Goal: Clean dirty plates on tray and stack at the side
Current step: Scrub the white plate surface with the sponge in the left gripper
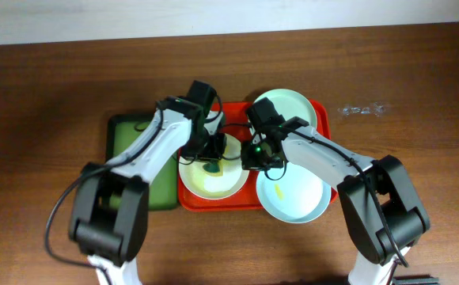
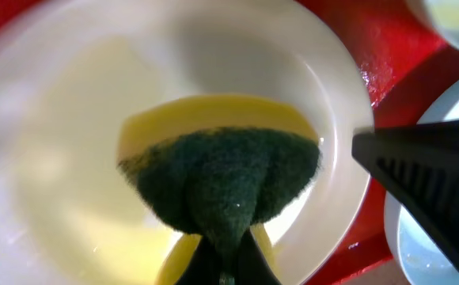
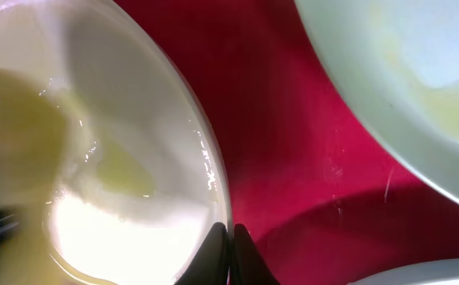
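Quick rundown from the overhead cam, 12 o'clock = away from the robot.

Nearest the bases is the near mint plate (image 1: 301, 199), at abt 5 o'clock on the tray (image 1: 321, 119). It hangs over the near rim and has a small yellow smear near its middle. No arm on it, looks undone.

Next in, at abt 8 o'clock on the tray, is the white plate (image 1: 214, 184), and this is where the action is. The left gripper (image 2: 226, 265) is pinching a dark green sponge (image 2: 225, 178) and has it pressed onto the plate's floor. There's a wide yellow film around and under it, so imo mid-scrub, not clean.

The right gripper (image 3: 230, 241) sits at that plate's 3 o'clock rim w/ its fingers pressed together. From the wrist cam it looks like the rim is nipped between the tips to steady the plate, tho I wouldn't swear to it.

Farther back, at abt 1 o'clock, is the far mint plate (image 1: 289, 107), nothing touching it. Can't tell from overhead if it's dirty, too small.

Off at 9 o'clock, just beside the tray, is the green tray (image 1: 125, 134), mostly under the left arm.

Progress is early imo. All 3 plates sit on the tray and nothing is stacked on the table (image 1: 55, 95) at the side. Left to do: finish the white one, scrub both mint ones, then stack all 3.
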